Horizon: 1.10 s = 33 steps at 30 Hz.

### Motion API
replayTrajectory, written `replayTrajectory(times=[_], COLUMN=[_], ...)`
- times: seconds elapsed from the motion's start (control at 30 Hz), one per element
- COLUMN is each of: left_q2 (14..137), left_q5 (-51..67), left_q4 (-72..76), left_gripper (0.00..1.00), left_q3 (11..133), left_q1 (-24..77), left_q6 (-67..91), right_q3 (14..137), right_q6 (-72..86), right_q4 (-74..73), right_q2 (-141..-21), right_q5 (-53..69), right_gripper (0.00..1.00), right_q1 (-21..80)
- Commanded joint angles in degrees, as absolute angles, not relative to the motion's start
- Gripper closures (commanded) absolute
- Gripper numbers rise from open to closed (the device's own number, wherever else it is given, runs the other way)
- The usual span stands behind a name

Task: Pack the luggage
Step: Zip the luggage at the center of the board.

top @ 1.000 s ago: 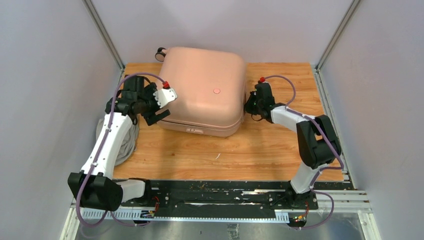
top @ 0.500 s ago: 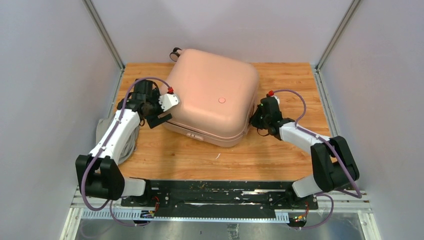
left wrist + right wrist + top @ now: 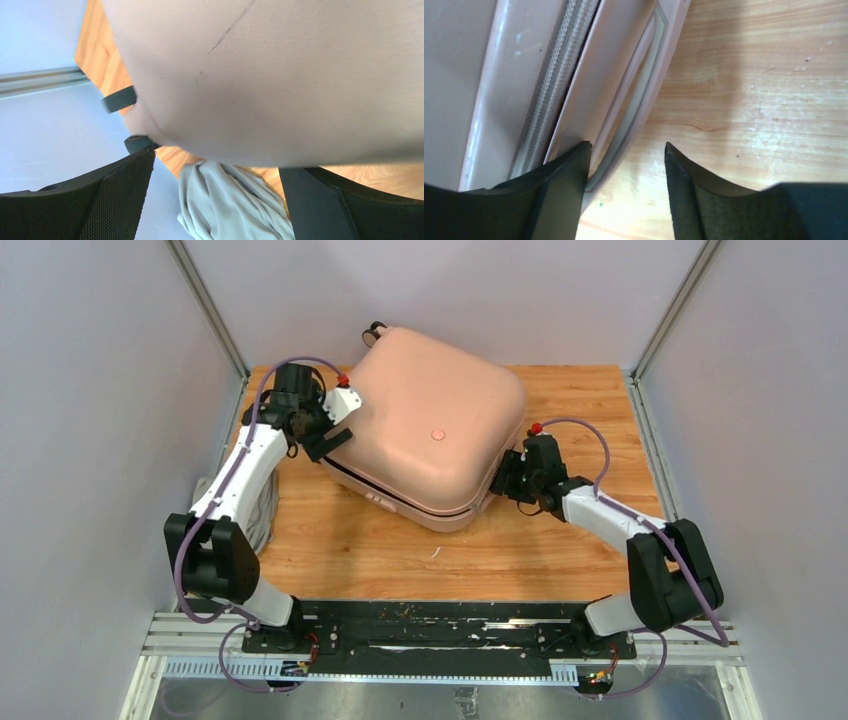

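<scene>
On the far half of the desk (image 3: 560, 550), the luggage (image 3: 430, 430) is being kept lid-down and skewed, with one rounded corner pointing toward the near edge and a wheel (image 3: 377, 332) showing at the far corner. It is being flanked by both arms. The left arm (image 3: 245, 465) is being held against the luggage's left corner. The left jaws are spread wide and clamp nothing, while the pink shell fills the left wrist view above them, so they are probably being used as a stop or pusher and not as a grip. The right arm (image 3: 610, 515) is being held low at the near right side, where the zip (image 3: 551, 85) and a recessed side handle (image 3: 639, 115) are being faced by its camera. The right jaws are parted and released. One finger (image 3: 559, 190) is lying against the shell's lower edge, and the other is standing clear over bare wood. This placing is judged to serve turning the case so that its zip can be reached. A grey cloth (image 3: 225, 205) is lying outside the luggage at the desk's left edge, beneath the left arm. Packing is therefore judged to be hardly begun: the case is not yet opened and the cloth is not yet inside.
</scene>
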<state>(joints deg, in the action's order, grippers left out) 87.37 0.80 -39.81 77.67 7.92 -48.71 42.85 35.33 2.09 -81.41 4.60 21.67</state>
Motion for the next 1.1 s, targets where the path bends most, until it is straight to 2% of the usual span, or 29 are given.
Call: replayTrajectory(times=[0.0, 0.03, 0.07, 0.1, 0.23, 0.43, 0.6, 0.67, 0.77, 0.83, 1.07], left_q2=[82.71, 80.63, 78.41, 75.88, 68.78, 66.87, 65.85, 65.92, 65.06, 63.34, 55.31], left_q5=[6.17, 7.43, 8.47, 9.34, 10.04, 14.52, 17.88, 19.80, 19.75, 17.79, 17.56], left_q4=[-39.67, -41.35, -42.60, -43.52, -45.56, -47.87, -48.63, -49.19, -49.27, -49.14, -49.06], left_gripper=[0.00, 0.00, 0.00, 0.00, 0.00, 0.00, 0.00, 0.00, 0.00, 0.03, 0.16], left_q3=[82.35, 82.51, 82.34, 81.98, 79.89, 73.62, 70.45, 70.13, 68.49, 65.72, 53.57], left_q1=[8.18, 8.17, 8.17, 8.17, 8.17, 8.17, 8.99, 10.26, 14.51, 18.26, 24.02], left_q6=[-45.22, -45.03, -44.72, -44.14, -36.11, -39.76, -43.81, -44.13, -44.37, -49.60, -68.62], right_q3=[45.84, 45.73, 45.56, 45.16, 41.66, 39.23, 38.60, 37.55, 37.14, 37.66, 38.76], right_q6=[26.25, 25.30, 24.08, 23.77, 33.59, 24.69, 19.52, 18.12, 16.36, 16.00, 15.42], right_q4=[-6.24, -8.34, -10.69, -11.55, -12.62, -12.71, -14.79, -12.19, -8.71, -7.09, -3.81], right_q2=[-75.29, -72.71, -70.47, -68.11, -58.26, -52.51, -50.79, -52.10, -55.67, -58.66, -64.65], right_q5=[9.49, 9.04, 9.30, 9.57, 4.01, 12.90, 14.94, 17.61, 20.53, 20.89, 22.69], right_gripper=[0.30, 0.22, 0.10, 0.04, 0.00, 0.00, 0.06, 0.11, 0.25, 0.29, 0.33], right_q1=[23.47, 23.44, 23.42, 23.41, 22.65, 23.62, 30.33, 31.65, 32.72, 32.80, 33.92])
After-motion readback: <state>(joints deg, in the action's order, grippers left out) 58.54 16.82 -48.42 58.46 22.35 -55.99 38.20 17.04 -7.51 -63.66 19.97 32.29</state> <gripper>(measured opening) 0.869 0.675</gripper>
